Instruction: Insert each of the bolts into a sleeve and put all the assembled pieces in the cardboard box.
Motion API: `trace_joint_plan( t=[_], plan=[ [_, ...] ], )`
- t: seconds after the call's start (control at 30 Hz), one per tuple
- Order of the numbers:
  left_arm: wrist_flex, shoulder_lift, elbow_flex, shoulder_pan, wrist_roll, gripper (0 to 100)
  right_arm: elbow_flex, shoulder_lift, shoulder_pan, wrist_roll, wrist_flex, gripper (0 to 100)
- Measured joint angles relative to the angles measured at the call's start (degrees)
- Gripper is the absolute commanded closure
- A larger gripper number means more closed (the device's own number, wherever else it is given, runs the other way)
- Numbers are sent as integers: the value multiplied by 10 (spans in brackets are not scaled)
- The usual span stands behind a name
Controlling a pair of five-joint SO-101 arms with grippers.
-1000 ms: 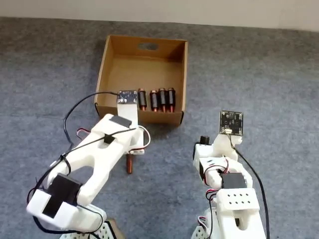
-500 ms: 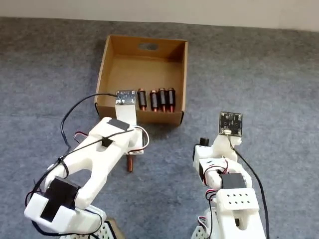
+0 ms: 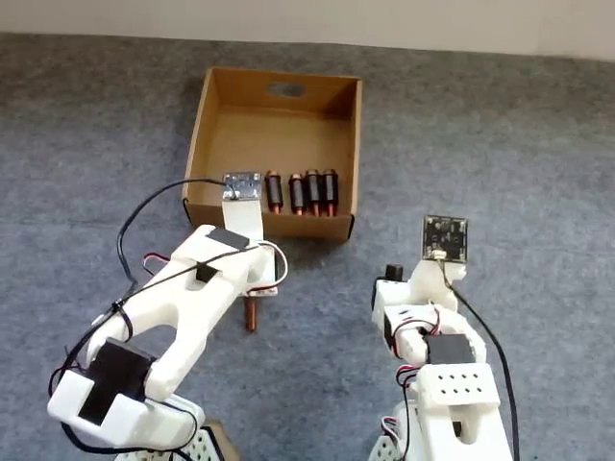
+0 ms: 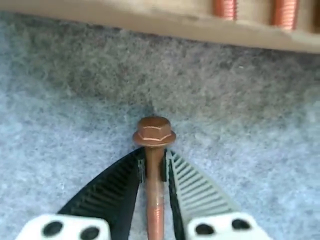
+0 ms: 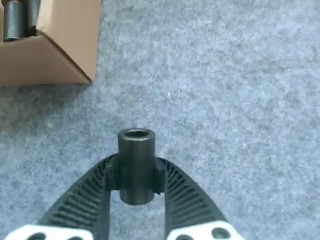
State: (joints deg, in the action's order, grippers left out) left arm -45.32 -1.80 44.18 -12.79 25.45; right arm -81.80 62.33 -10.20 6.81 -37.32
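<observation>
Grey carpet (image 3: pixel 500 144), both grippers loaded

Lower centre of the high view, the left gripper (image 4: pixel 154 156) clamps a copper bolt (image 4: pixel 154 136), its head hidden under the arm; the right gripper (image 5: pixel 135 162) clasps a black sleeve (image 5: pixel 135 150). Farther, upper centre, the cardboard box (image 3: pixel 200 144) holds four assembled pieces (image 3: pixel 303 193).

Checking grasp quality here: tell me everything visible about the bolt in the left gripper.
The bolt is copper-coloured metal, with a flanged hex head and a slim shank. The left gripper is shut on the shank just behind the head, above grey carpet near the cardboard box. No sleeve is on it.
</observation>
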Motion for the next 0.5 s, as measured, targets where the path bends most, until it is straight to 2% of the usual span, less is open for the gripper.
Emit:
trace_joint_plan(
  t=[0.3,0.5],
  plan=[
    [-25,-40,-1,0,0,993,0,0,0,0,0,992],
    [-61,-199,7,8,0,993,0,5,-4,0,0,992]
  ],
)
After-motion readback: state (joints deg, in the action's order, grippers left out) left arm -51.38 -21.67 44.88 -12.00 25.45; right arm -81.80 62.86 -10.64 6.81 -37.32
